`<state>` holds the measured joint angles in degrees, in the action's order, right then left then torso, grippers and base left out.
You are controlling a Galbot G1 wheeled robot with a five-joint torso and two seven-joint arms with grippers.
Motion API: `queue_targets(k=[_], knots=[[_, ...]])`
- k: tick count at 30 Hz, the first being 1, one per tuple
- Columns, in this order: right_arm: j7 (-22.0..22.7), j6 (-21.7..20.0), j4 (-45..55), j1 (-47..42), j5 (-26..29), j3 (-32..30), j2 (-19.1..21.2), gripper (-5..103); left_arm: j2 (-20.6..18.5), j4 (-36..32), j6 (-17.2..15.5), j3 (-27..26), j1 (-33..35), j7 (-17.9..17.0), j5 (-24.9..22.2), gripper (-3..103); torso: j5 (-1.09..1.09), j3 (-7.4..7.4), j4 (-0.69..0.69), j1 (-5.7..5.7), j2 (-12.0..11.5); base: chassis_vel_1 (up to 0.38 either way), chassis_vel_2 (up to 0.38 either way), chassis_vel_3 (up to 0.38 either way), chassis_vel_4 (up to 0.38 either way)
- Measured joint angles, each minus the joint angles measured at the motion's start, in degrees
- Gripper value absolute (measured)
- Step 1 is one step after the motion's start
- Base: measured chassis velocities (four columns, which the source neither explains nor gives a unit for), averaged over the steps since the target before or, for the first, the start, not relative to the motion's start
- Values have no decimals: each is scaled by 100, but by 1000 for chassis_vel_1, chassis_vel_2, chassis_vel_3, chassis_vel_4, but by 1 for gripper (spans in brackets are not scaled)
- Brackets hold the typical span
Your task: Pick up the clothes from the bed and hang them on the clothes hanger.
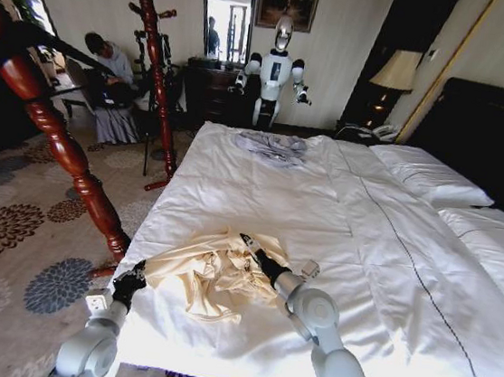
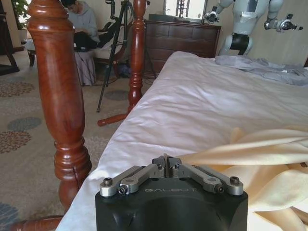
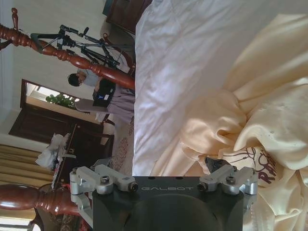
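Observation:
The clothes [image 1: 210, 279], a crumpled cream-yellow garment, lie near the front left corner of the bed [image 1: 260, 194] with its white sheets. My left gripper [image 1: 132, 280] is at the bed's left edge, against the garment's left corner. In the left wrist view this gripper [image 2: 166, 161] is shut, and the clothes [image 2: 269, 154] taper to a point between its fingertips. My right gripper [image 1: 248, 243] hovers over the far right part of the garment. In the right wrist view it [image 3: 163, 168] stands open just above the clothes [image 3: 250, 110]. What looks like the black clothes hanger [image 1: 32, 36] hangs on the near wooden stand.
A reddish-brown coat stand post [image 1: 65, 149] rises close to the bed's left edge, with a second post [image 1: 157, 59] farther back. A grey garment [image 1: 272, 145] lies at the bed's far end. Pillows [image 1: 426, 177] are at the right. Another robot [image 1: 274, 73] stands beyond the bed.

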<state>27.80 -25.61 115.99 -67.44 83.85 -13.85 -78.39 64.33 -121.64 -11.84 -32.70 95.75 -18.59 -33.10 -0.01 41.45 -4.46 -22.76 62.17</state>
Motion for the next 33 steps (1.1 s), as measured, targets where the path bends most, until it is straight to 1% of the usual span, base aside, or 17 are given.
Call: queue_targets(k=[5,10,14,24,29,33], knots=[[-45,10,-417,243,-111,49,-190,100,11,-16,-1,-29,30,-1,-2,2,0,0,0,0,0,0,0,0,0],[-41,12,-616,377,-119,-261,-389,100,0,-28,-3,-63,36,-7,-26,2,1,0,0,0,0,0,0,0,0],[-43,13,-649,328,-112,-334,-444,100,-18,-29,-5,-67,30,-10,-40,2,0,0,0,0,0,0,0,0,0],[-122,-24,-619,-26,-293,-179,-714,100,-47,-33,-15,-31,27,-32,-43,2,1,0,0,0,1,0,0,0,0],[-149,-25,-727,-53,-413,-27,-736,100,-44,-59,-19,-73,56,-35,-65,2,1,0,0,0,1,0,0,0,0],[-154,-19,-772,-49,-450,-36,-734,100,-42,-72,-19,-107,68,-35,-89,2,1,0,0,0,1,0,0,0,0]])
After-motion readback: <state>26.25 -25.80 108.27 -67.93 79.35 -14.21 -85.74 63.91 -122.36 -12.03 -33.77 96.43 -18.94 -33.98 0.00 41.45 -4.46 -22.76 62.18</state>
